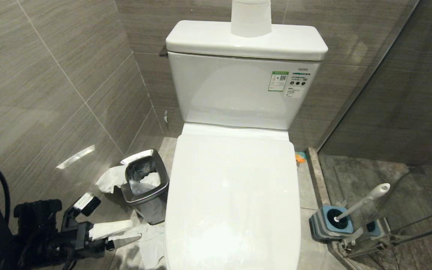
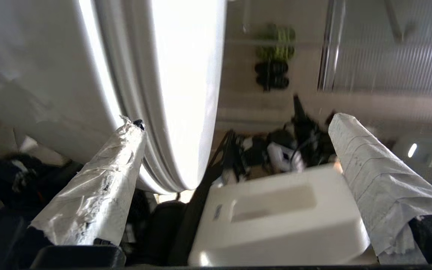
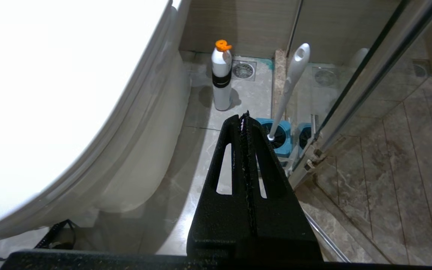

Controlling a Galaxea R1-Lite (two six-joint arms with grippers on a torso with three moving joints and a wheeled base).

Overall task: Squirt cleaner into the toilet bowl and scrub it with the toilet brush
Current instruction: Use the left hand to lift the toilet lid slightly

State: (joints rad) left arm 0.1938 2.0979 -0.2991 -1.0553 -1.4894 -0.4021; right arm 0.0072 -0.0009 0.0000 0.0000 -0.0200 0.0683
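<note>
The white toilet's lid (image 1: 234,195) lies shut, so the inside of the toilet bowl is hidden; its outer wall (image 3: 141,165) shows in the right wrist view. The toilet brush (image 1: 366,200) leans in its blue-and-grey holder (image 1: 324,225) on the floor to the right of the toilet. The cleaner, a white bottle with an orange cap (image 3: 221,75), stands on the floor behind the brush (image 3: 291,86). My left gripper (image 1: 133,231) (image 2: 237,123) is open and empty, low at the toilet's left side, its fingers wrapped in white. My right gripper (image 3: 244,116) is shut on nothing, above the floor near the holder.
A square steel waste bin (image 1: 144,183) with paper in it stands left of the toilet, loose paper (image 1: 109,180) beside it. A paper roll (image 1: 250,17) sits on the tank. The glass shower partition (image 1: 388,93) runs close along the right side of the brush holder.
</note>
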